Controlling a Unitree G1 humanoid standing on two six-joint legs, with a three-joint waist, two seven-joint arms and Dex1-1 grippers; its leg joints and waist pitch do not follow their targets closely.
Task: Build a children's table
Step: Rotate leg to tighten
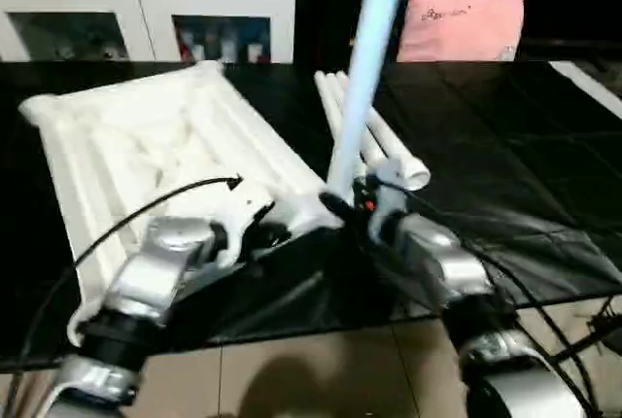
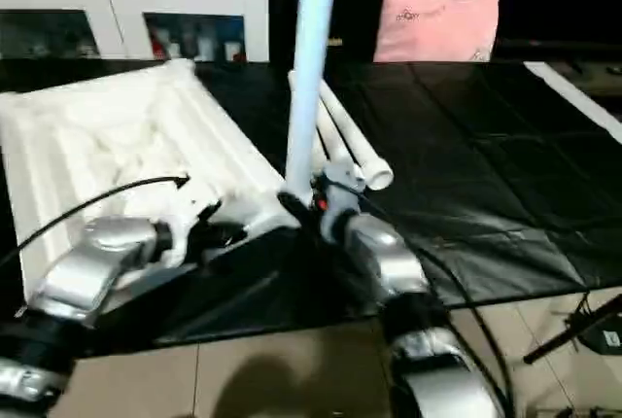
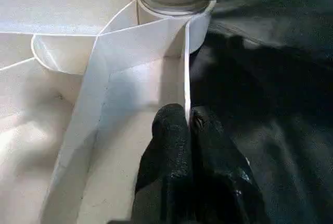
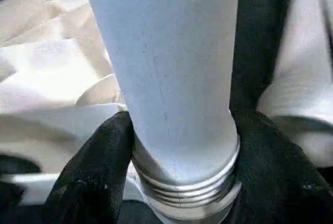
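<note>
left hand [image 3: 190,130] pinches tabletop [image 1: 146,136] edge; right hand [image 4: 182,182] grips upright leg [image 1: 369,58].

The pink pillow [image 1: 462,24], well beyond both grippers, bears small writing too faint to read.

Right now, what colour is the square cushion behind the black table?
Pink; the square cushion shows best in the left eye view.
</note>
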